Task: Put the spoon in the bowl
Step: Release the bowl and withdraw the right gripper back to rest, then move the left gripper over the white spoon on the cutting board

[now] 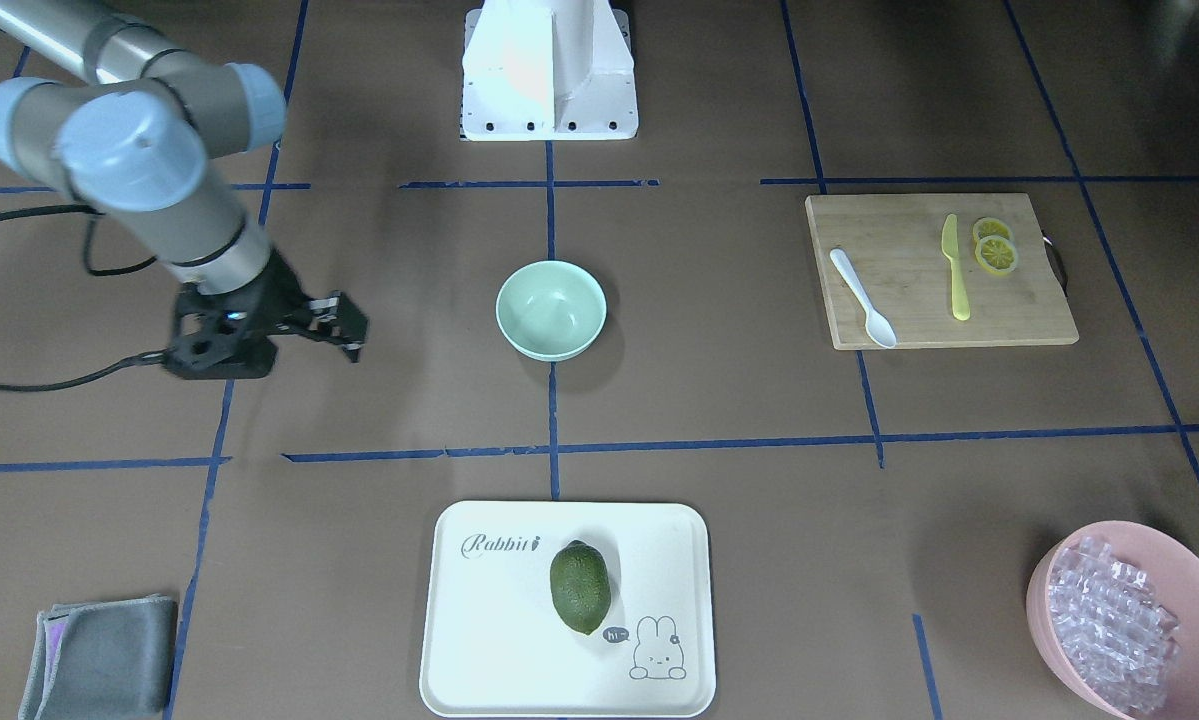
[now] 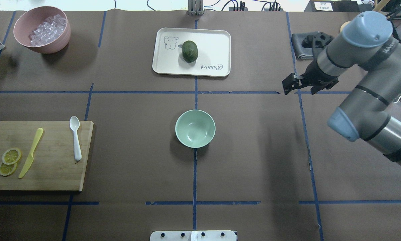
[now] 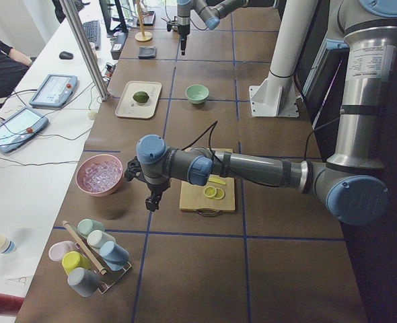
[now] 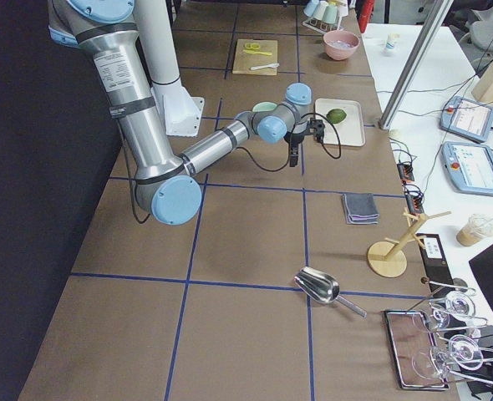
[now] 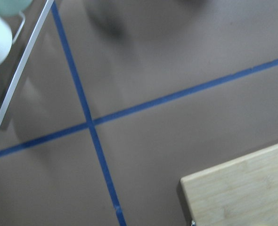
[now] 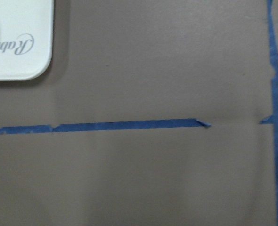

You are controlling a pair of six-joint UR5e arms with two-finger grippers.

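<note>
The brown worktop (image 2: 254,150) (gridded with blue tape (image 2: 194,180)) carries the mint-green bowl (image 2: 195,129) at the overhead view's centre. A wooden cutting board (image 2: 53,160) lies at left, a white tray (image 2: 213,43) top centre, a pink bowl (image 2: 49,47) upper left, a grey cloth (image 2: 297,50) upper right.

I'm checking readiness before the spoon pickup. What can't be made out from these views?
- Cutting board: cut off by the left wrist view's edge, so the spoon is out of that frame.
</note>
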